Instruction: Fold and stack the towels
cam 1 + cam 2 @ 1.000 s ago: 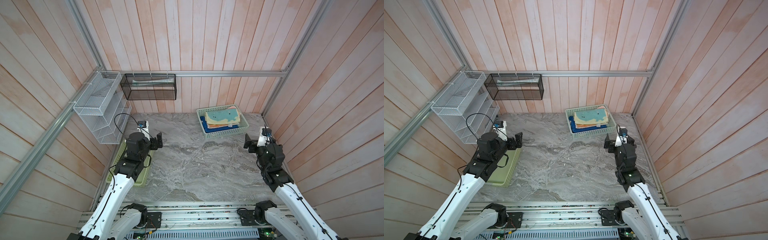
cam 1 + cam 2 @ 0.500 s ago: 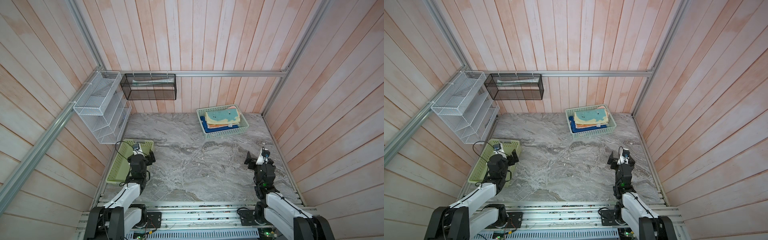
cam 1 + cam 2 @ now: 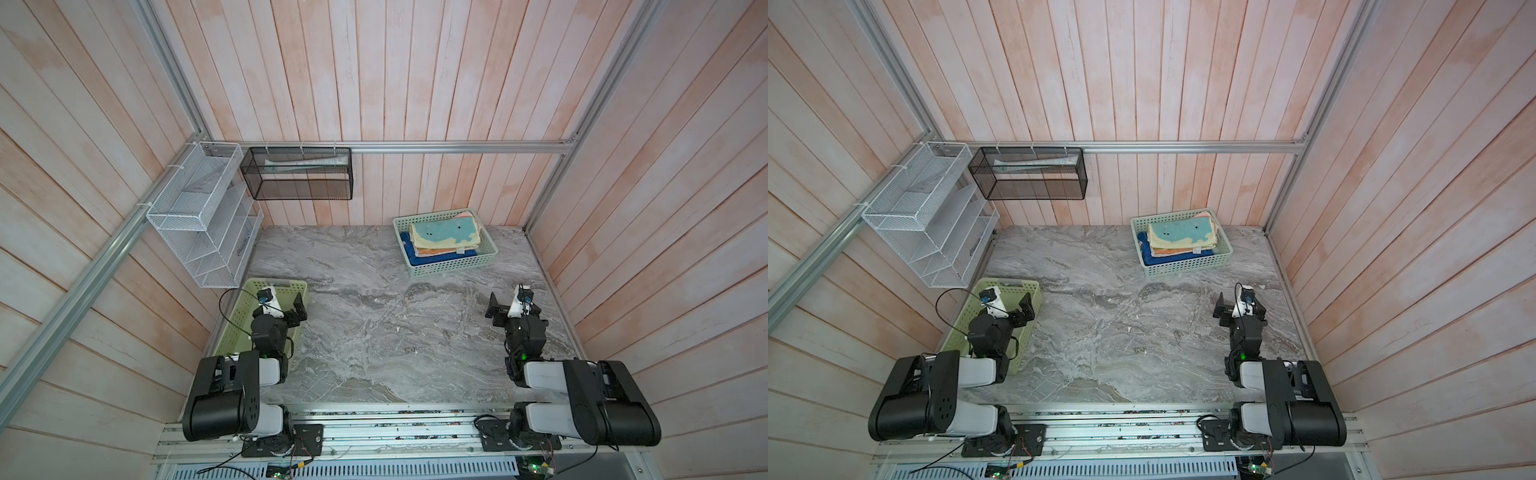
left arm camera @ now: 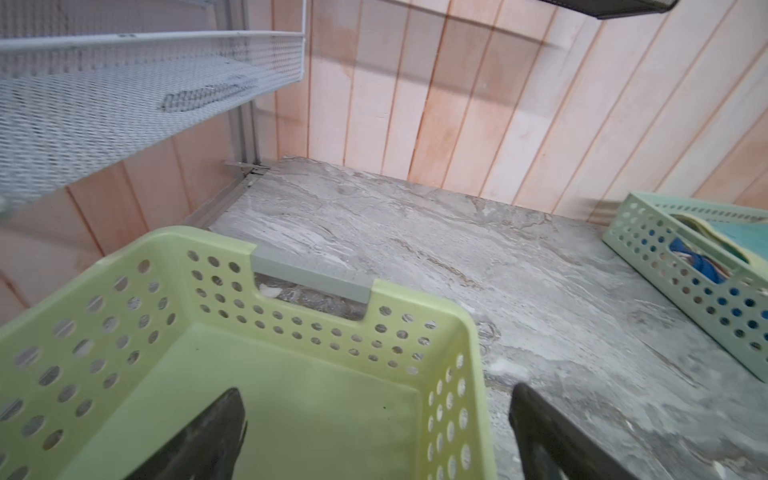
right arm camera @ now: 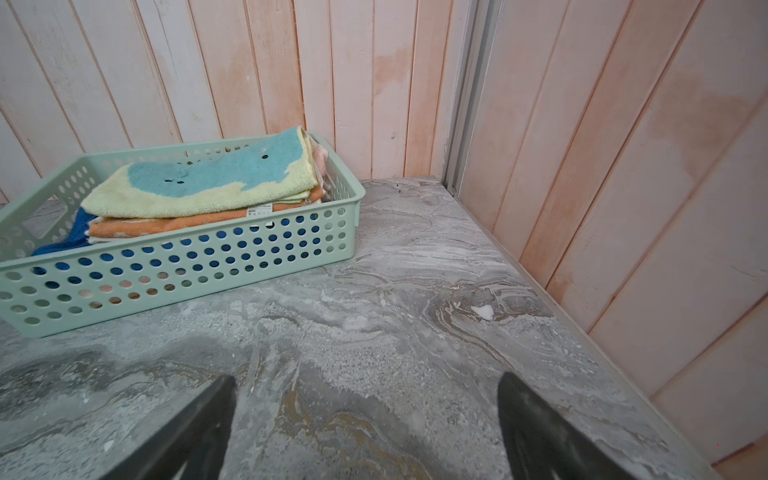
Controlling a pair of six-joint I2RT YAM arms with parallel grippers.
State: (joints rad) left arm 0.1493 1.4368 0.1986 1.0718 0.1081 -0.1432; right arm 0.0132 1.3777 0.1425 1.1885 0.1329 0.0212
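The towels lie folded in a stack inside a pale green basket (image 3: 453,266) at the back right. The teal-and-cream towel (image 3: 445,235) (image 5: 216,178) is on top, the orange towel (image 5: 166,224) is under it, and the blue towel (image 5: 79,232) is lowest. A pink edge shows at the far side. My left gripper (image 3: 287,308) (image 4: 376,392) is open and empty, straddling the right wall of a yellow-green basket (image 3: 243,320). Well short of the stack, my right gripper (image 3: 513,309) (image 5: 366,378) hangs open and empty over bare marble.
The yellow-green basket (image 4: 291,395) at the front left is empty. A white wire rack (image 3: 199,216) hangs on the left wall and a black mesh bin (image 3: 297,178) on the back wall. Both arms are folded low at the front rail. Grey marble table (image 3: 374,332) lies between them.
Both arms have drawn back from their raised, extended poses and folded down toward the front rail. Both grippers stayed open and empty. The towel stack has not moved.
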